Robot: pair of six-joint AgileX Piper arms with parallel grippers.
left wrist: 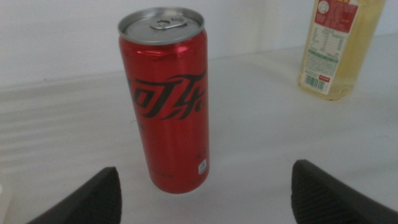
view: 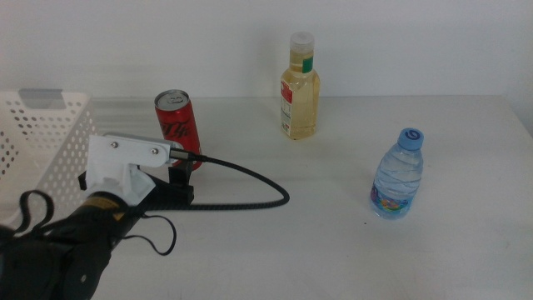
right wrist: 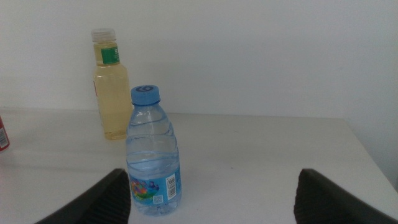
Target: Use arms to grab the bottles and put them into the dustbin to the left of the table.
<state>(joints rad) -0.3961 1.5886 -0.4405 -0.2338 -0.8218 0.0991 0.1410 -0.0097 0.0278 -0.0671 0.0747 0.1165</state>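
A slim red cola can (view: 176,125) (left wrist: 168,99) stands upright at the table's left side. My left gripper (view: 181,173) (left wrist: 207,180) is right in front of it, open, with the jaws spread wider than the can and nothing between them. The yellow-liquid bottle (view: 300,87) (left wrist: 333,43) (right wrist: 111,87) stands at the back centre. At the right stands the blue-capped water bottle (view: 398,175) (right wrist: 154,155). My right gripper (right wrist: 211,180) is open and empty, a little short of the water bottle and out of the middle view. The white perforated dustbin (view: 33,133) sits at the far left.
A black cable (view: 250,196) loops from the left arm across the white table (view: 333,242) in front of the can. The table's right edge (view: 520,117) lies past the water bottle. A plain white wall stands behind the bottles.
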